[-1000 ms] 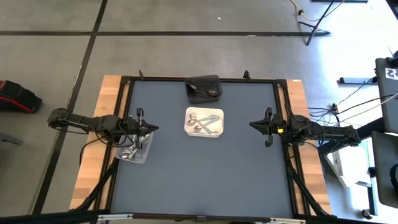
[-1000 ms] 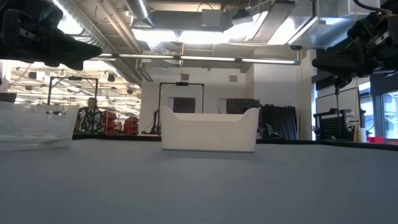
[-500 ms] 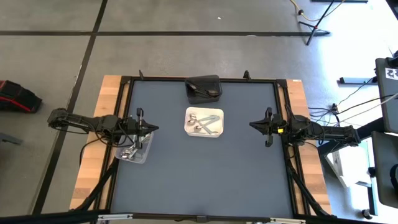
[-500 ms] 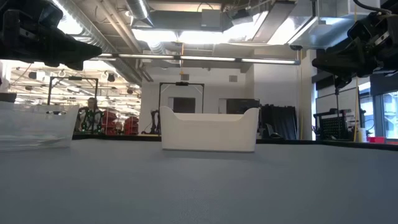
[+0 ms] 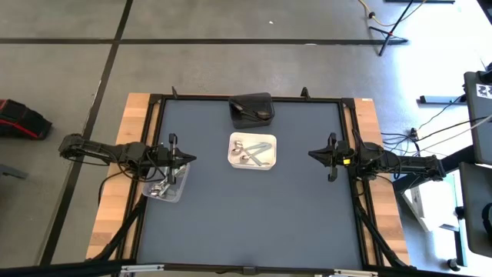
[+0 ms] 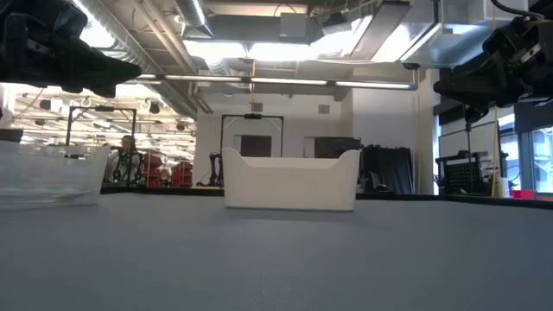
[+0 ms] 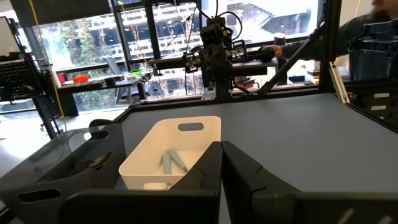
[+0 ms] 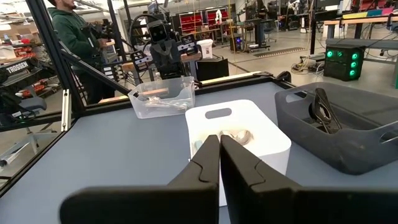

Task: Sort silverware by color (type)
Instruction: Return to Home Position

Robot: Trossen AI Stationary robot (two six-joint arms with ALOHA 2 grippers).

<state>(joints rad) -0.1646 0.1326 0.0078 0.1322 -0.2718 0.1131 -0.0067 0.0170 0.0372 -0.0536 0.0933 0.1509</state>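
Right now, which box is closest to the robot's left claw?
The clear plastic bin: the left gripper hovers at its edge. The white plastic bin and the black plastic bin sit farther off.

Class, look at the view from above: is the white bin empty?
No, the white bin holds several spoons lying across its floor.

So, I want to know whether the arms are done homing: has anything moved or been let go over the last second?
Nothing visibly changed. The left gripper is shut near the clear bin, and the right gripper is shut at the table's right side, both where they were. The spoons in the white bin, and the contents of the clear bin and the black bin, lie as before.
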